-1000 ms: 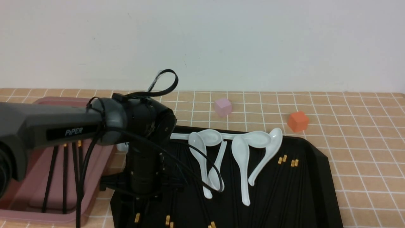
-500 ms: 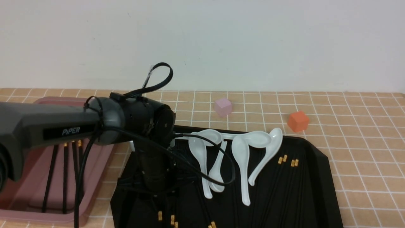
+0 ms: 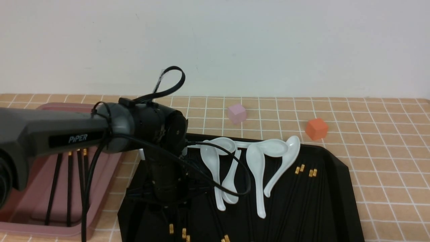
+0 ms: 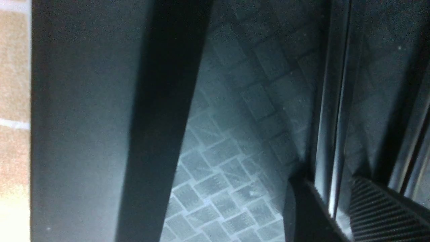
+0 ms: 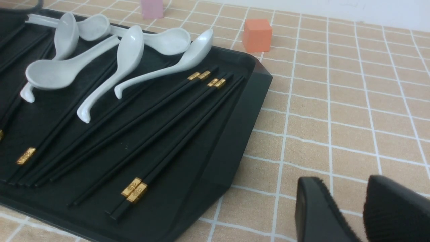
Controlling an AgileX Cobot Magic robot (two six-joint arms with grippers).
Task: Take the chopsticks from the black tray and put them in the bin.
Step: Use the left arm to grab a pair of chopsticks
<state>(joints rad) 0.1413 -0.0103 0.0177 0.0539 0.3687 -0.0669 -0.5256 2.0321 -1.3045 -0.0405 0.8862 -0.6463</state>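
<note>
Glossy black octagonal tray, lower centre, carries slim black gold-banded chopsticks; a few stand in the deep pink plastic bin, lower left.
Pinch one stick mid-length and lift it level, clear of the white ceramic spoons. Left fingers straddle a stick, narrowly apart; clamped or not, I cannot tell. Right fingers are slightly parted, empty. In front view the wrist hides the grasp.

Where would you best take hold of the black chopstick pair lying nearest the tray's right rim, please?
Probably mid-shaft on the thin black chopstick pair, from straight above, closing across both sticks: they lie flat and side by side on the glossy black tray.
</note>
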